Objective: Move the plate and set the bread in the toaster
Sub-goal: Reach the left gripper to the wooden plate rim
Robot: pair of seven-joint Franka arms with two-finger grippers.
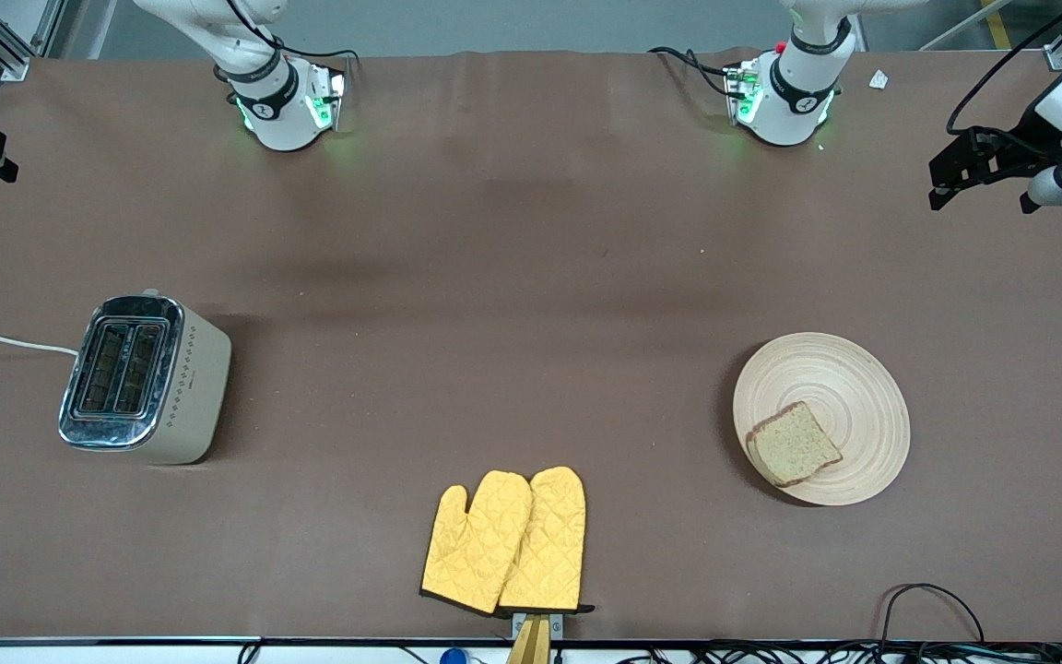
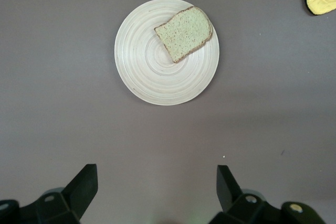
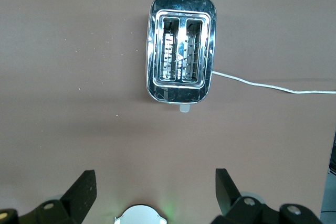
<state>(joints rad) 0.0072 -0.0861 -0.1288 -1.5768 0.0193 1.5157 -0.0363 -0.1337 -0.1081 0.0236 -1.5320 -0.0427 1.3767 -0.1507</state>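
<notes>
Toaster, mitts and plated bread on the brown bench, both claws spread above it.

The toaster stands toward the right arm's end of the bench, white cord trailing off; the right claw hangs over it, fingers spread. Two yellow oven mitts lie nearest the front camera. The bread rests on the plate toward the left arm's end, under the spread left claw.

Pale beige plate, concentric rings. Brown-crusted bread. Beige toaster, chrome top, diamond pattern, white cord. Yellow quilted mitts. Brown table.
</notes>
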